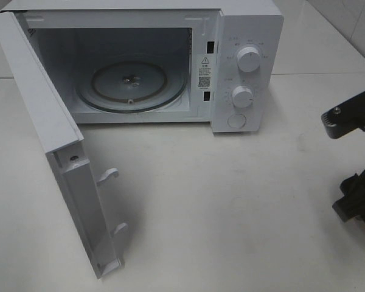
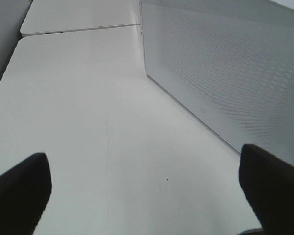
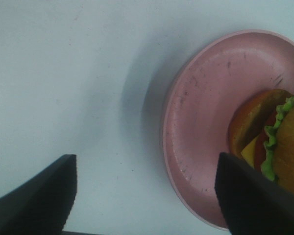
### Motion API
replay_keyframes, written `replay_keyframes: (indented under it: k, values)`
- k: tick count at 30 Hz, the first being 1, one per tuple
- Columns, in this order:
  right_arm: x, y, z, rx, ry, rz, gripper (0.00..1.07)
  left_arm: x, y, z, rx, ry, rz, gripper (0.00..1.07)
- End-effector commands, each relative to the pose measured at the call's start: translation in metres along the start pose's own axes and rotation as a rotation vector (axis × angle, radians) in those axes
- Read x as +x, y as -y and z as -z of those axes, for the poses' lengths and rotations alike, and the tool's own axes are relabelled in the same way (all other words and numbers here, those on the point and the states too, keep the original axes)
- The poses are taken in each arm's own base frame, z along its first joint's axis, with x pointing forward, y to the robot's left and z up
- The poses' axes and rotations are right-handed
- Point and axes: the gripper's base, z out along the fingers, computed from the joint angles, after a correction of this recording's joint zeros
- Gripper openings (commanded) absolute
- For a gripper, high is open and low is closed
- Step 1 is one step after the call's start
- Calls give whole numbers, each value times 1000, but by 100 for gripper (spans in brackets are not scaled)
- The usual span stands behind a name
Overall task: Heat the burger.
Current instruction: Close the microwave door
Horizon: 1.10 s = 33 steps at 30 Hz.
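Nearest us in the right wrist view: the right hand [image 3: 142, 196], dark fingers [image 3: 36, 200] spread wide apart, nothing between them. One finger hangs over the bare tabletop [image 3: 63, 73], the other over the edge of the pink plate [image 3: 196, 122].

The burger [image 3: 272, 139] sits on that plate, at the frame edge and only partly in view: orange-brown bun, green lettuce frill, yellow cheese, a red layer. It looks tipped on its side, though we can't be sure from this angle. It is not in the hand; whether the nearer finger touches it we can't tell.

The left hand [image 2: 147, 196] is also wide apart and empty, hovering over bare tabletop just beside the perforated outer face of the microwave door [image 2: 225, 68].

From the high camera we see the white microwave [image 1: 243, 36] at the back of the tabletop, with its door [image 1: 55, 152] swung fully out to the left. The glass turntable [image 1: 132, 82] inside has nothing on it. Two knobs [image 1: 249, 59] and a round button [image 1: 237, 120] sit on the right-hand panel.

The right arm [image 1: 353, 158] shows at the right edge of that view, well away from the microwave. The burger and all but a sliver of the plate are outside that view, and so is the left hand.
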Motion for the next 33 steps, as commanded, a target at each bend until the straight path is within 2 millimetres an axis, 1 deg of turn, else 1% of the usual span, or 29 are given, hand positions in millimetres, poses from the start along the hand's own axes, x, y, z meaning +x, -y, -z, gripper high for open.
replay_keyframes:
  k: [1, 2, 4, 5, 6, 7, 9, 11, 12, 13, 15, 16, 17, 18, 19, 21, 22, 23, 24, 25, 26, 27, 28, 29, 30, 31, 32, 33]
  values:
    - [2, 6, 24, -63, 36, 15, 75, 2, 1, 2, 1, 21, 1, 98]
    - [2, 6, 24, -63, 36, 15, 75, 2, 1, 2, 1, 21, 1, 98]
    - [6, 8, 39, -123, 60, 36, 75, 2, 1, 2, 1, 21, 1, 98]
    - [6, 8, 39, -123, 60, 36, 75, 2, 1, 2, 1, 21, 1, 98]
    - [11, 10, 49, -162, 77, 44, 75, 2, 1, 2, 1, 21, 1, 98]
    - [11, 10, 49, -162, 77, 44, 75, 2, 1, 2, 1, 21, 1, 98]
    - [19, 13, 60, -206, 98, 52, 75, 2, 1, 2, 1, 21, 1, 98]
    - [22, 14, 64, -216, 110, 55, 75, 2, 1, 2, 1, 21, 1, 98]
    - [29, 16, 70, -240, 124, 55, 75, 2, 1, 2, 1, 21, 1, 98]
    - [29, 16, 70, -240, 124, 55, 75, 2, 1, 2, 1, 21, 1, 98]
    - [40, 19, 80, -279, 156, 30, 75, 2, 1, 2, 1, 21, 1, 98]
    - [40, 19, 80, -279, 156, 30, 75, 2, 1, 2, 1, 21, 1, 98]
    - [47, 23, 86, -289, 180, 18, 75, 2, 1, 2, 1, 21, 1, 98]
    - [47, 23, 86, -289, 180, 18, 75, 2, 1, 2, 1, 21, 1, 98]
    - [56, 26, 91, -291, 202, 8, 75, 2, 1, 2, 1, 21, 1, 98]
    - [59, 28, 93, -291, 217, 3, 75, 2, 1, 2, 1, 21, 1, 98]
    - [70, 33, 98, -295, 256, -3, 75, 2, 1, 2, 1, 21, 1, 98]
    - [70, 33, 98, -295, 256, -3, 75, 2, 1, 2, 1, 21, 1, 98]
    - [81, 37, 102, -299, 305, -7, 75, 2, 1, 2, 1, 21, 1, 98]
    - [81, 37, 102, -299, 305, -7, 75, 2, 1, 2, 1, 21, 1, 98]
    - [86, 38, 102, -300, 324, -5, 75, 2, 1, 2, 1, 21, 1, 98]
    - [98, 40, 103, -302, 357, -10, 75, 2, 1, 2, 1, 21, 1, 98]
    - [98, 40, 103, -302, 357, -10, 75, 2, 1, 2, 1, 21, 1, 98]
    - [110, 42, 102, -307, 393, -27, 75, 2, 1, 2, 1, 21, 1, 98]
    - [115, 43, 102, -308, 407, -35, 75, 2, 1, 2, 1, 21, 1, 98]
    - [115, 43, 102, -308, 407, -35, 75, 2, 1, 2, 1, 21, 1, 98]
    - [125, 44, 99, -304, 434, -67, 75, 2, 1, 2, 1, 21, 1, 98]
    - [129, 45, 98, -295, 445, -89, 75, 2, 1, 2, 1, 21, 1, 98]
